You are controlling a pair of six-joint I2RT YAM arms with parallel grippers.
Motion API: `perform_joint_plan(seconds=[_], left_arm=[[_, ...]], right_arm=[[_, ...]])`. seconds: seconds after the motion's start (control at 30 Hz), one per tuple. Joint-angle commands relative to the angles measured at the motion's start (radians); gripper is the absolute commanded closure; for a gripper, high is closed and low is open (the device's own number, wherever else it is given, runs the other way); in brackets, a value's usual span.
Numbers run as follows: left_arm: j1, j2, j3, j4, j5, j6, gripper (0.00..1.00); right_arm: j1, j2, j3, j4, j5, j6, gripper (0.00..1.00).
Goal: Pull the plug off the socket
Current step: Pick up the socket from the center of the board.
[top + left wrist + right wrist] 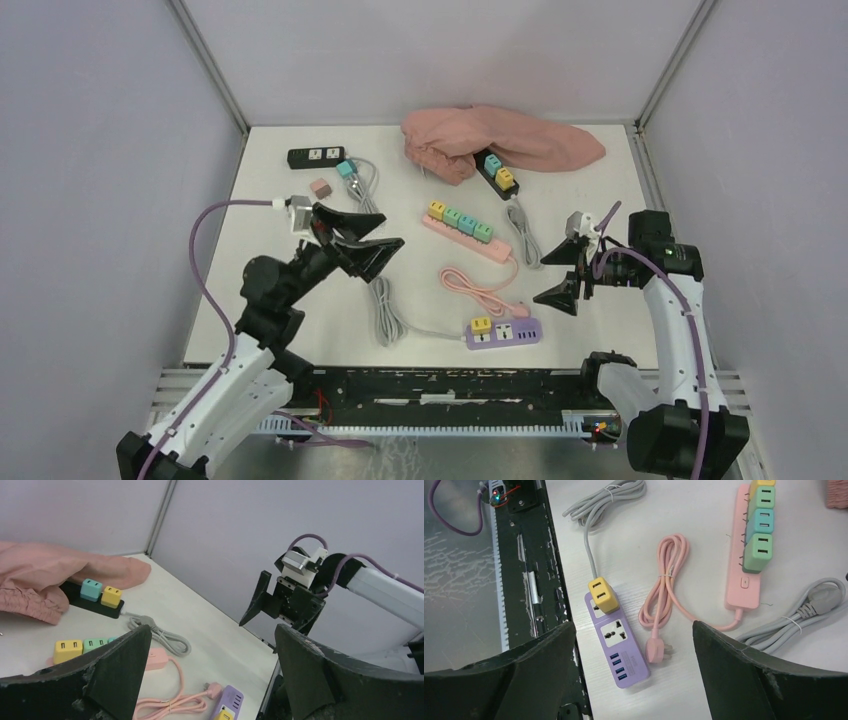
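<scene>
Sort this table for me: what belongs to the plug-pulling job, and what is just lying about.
Job: purple strip with yellow plug; pink strip, four plugs; black strip bearing two plugs; left gripper and right gripper, both open.

Lying about: pink cloth; pink cube; coiled pink cord.

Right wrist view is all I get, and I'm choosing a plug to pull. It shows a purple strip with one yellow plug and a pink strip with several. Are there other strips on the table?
Observer: Yes, two. One black strip lies at the far side beside a pink cloth, with a teal plug and a yellow plug in it.
Operator: And the other?
Observer: The second black strip lies at the far left, with a teal block at its right end.
Operator: Where is the left arm?
Observer: The left gripper hovers left of the pink strip, jaws open, holding nothing.
</scene>
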Motion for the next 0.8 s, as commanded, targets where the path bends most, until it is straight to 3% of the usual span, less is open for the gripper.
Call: perform_joint_plan(seconds=[0.0,0.1,0.33,0.43,0.6,0.77], left_arm=[[-0.010,-0.077,-0.197,0.253,-0.037,-0.098,0.01],[-0.010,-0.113,-0.317,0.422,-0.047,-0.166,0.01],[-0.012,-0.079,-0.338,0.389,0.088,-0.140,0.00],[-0.066,-0.047,-0.360,0.398,0.089,-0.049,0.05],[-0.362,-0.007,-0.384,0.369,-0.088,0.255,0.08],[-0.686,0.032,-0.348,0.212,-0.370,0.573,0.08]], right_arm=[[-0.010,0.034,-0.004,-0.153,-0.073,-0.285,0.06],[-0.009,0.065,0.005,-0.215,-0.077,-0.355,0.01],[-0.037,0.095,-0.010,-0.217,-0.081,-0.384,0.00],[-0.048,0.106,-0.031,-0.226,-0.072,-0.433,0.00],[-0.057,0.110,-0.062,-0.298,-0.055,-0.608,0.00],[-0.057,0.114,-0.073,-0.294,-0.024,-0.625,0.00]])
